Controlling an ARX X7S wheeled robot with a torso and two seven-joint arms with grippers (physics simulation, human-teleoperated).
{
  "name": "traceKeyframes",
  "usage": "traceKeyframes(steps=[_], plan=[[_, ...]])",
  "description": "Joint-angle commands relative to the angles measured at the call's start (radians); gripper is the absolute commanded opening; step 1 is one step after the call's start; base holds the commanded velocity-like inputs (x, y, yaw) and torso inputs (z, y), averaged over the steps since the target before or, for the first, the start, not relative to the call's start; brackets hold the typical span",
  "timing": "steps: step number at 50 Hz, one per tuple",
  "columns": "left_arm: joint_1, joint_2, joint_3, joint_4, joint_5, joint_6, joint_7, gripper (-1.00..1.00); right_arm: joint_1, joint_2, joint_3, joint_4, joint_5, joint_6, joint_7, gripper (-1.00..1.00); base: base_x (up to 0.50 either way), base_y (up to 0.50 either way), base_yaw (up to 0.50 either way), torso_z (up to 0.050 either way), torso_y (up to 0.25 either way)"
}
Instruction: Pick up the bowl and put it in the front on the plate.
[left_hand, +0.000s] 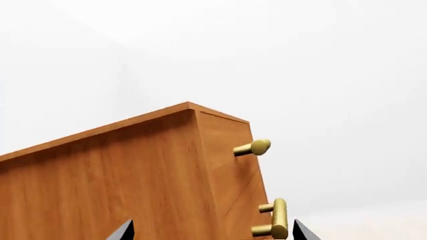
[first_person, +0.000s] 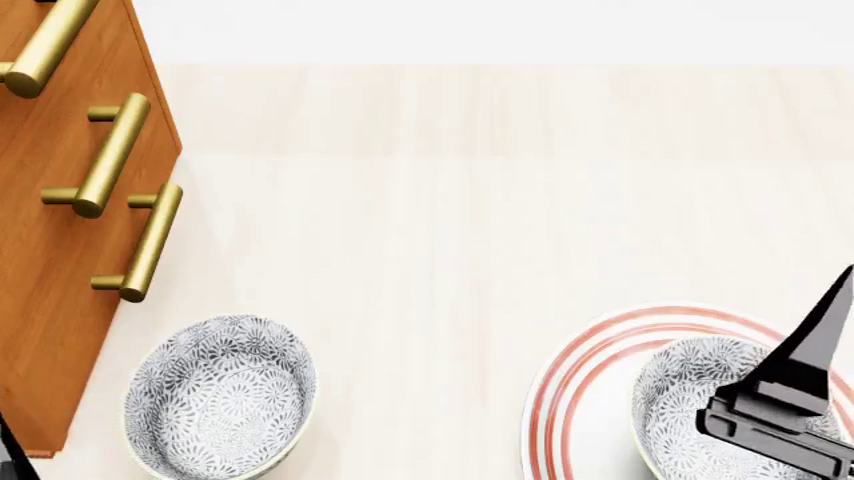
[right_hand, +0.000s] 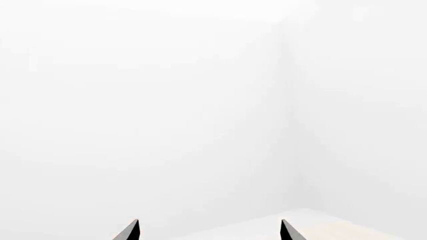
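The bowl (first_person: 714, 395) sits on the plate (first_person: 587, 380), at the plate's right side, so the job looks done or nearly done. The right gripper (first_person: 787, 420) is over the bowl w/ its tips apart in the wrist view, holding nothing, prob. because it let go. A 2nd bowl (first_person: 220, 395) waits by the wood cabinet (first_person: 54, 250) w/ gold handles (first_person: 114, 155). The left gripper (left_hand: 212, 232) tips are apart too & point at the cabinet. The table (first_person: 467, 200) is pale wood; the walls are plain white
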Motion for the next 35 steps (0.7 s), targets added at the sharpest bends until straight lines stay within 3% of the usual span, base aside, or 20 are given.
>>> traceKeyframes(steps=[1,14,35], plan=[[0.023,-0.021,-0.138,0.004,0.037,0.039,-0.063,1.00,0.036,-0.061,0.066,0.059,-0.136,-0.133,0.008,1.00,0.00,0.00,0.00,0.000,0.000],[0.003,-0.036,-0.235,0.023,0.017,0.016,-0.104,1.00,0.051,-0.069,0.086,0.057,-0.167,-0.185,0.017,1.00,0.00,0.00,0.00,0.000,0.000],[-0.038,-0.010,-0.181,-0.012,0.028,0.040,-0.099,1.00,0.031,-0.101,0.062,0.079,-0.167,-0.245,0.004,1.00,0.00,0.00,0.00,0.000,0.000]])
